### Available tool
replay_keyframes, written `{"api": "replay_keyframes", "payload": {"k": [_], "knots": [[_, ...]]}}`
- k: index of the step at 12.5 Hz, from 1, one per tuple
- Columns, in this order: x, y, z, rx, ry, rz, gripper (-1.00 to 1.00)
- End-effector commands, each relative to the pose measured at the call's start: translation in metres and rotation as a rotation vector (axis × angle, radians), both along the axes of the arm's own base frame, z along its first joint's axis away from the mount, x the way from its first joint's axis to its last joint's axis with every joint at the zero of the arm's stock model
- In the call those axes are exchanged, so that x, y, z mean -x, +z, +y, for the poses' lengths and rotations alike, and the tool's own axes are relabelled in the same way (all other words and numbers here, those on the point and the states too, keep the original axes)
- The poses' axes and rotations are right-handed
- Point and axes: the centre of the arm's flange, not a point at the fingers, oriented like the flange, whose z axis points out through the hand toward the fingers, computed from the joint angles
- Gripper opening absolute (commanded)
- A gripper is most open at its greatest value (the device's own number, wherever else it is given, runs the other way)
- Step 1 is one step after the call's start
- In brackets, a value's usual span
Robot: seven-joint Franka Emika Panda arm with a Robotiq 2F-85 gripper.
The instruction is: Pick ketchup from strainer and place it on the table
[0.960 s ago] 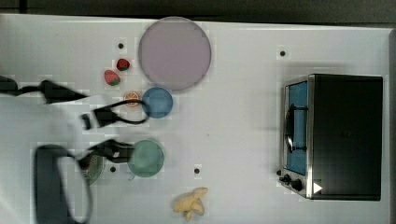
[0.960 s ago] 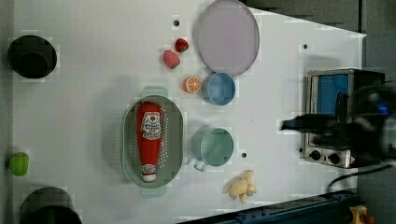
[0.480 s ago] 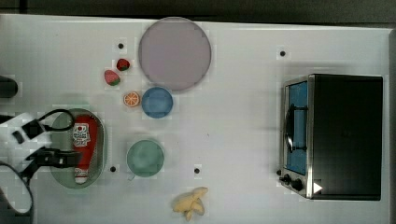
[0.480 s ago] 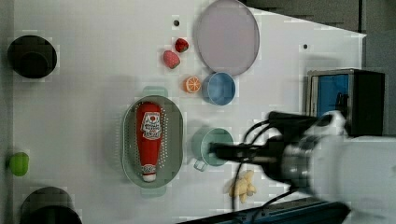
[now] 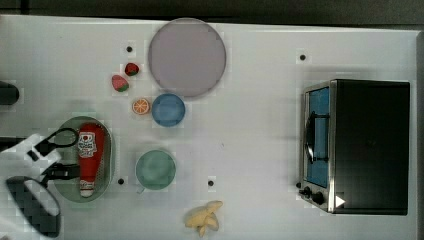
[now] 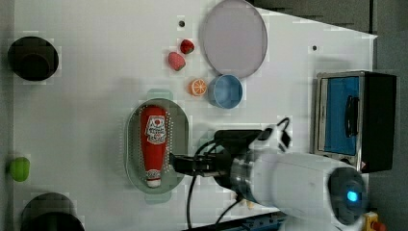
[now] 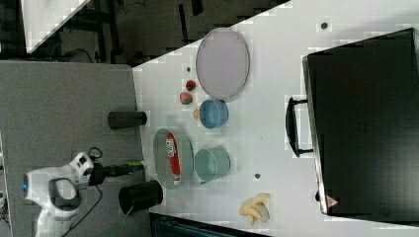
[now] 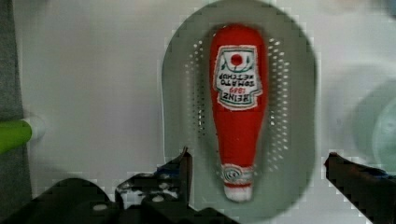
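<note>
Hovering with its fingers spread wide, the gripper (image 8: 257, 175) straddles the ketchup (image 8: 238, 107) lying flat in the strainer (image 8: 303, 93); a sound grasp should descend centred across the slim body, clear of the rim.

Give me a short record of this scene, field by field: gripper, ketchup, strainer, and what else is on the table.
gripper: open, fingers either side of the bottle's cap end, nothing held
ketchup: lying flat in the strainer, label up
strainer: on the table, beside the green cup
other items: blue cup, purple plate, orange slice, two strawberries, ginger root, toaster oven
</note>
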Motion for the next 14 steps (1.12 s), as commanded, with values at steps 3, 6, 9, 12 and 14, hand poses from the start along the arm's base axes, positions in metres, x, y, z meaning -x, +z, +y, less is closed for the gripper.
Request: {"api": "replay_keyframes", "payload": {"k": [3, 6, 9, 12, 14], "knots": [[-0.006, -0.07, -0.013, -0.04, -0.038, -0.008, 1.0], [-0.003, -0.104, -0.006, -0.07, -0.068, 0.021, 1.0], [-0.001, -0.136, -0.005, -0.07, -0.081, 0.064, 1.0], [-0.005, -0.161, -0.008, -0.079, -0.063, 0.058, 1.0], [-0.009, -0.175, -0.008, -0.074, -0.049, 0.058, 1.0]]}}
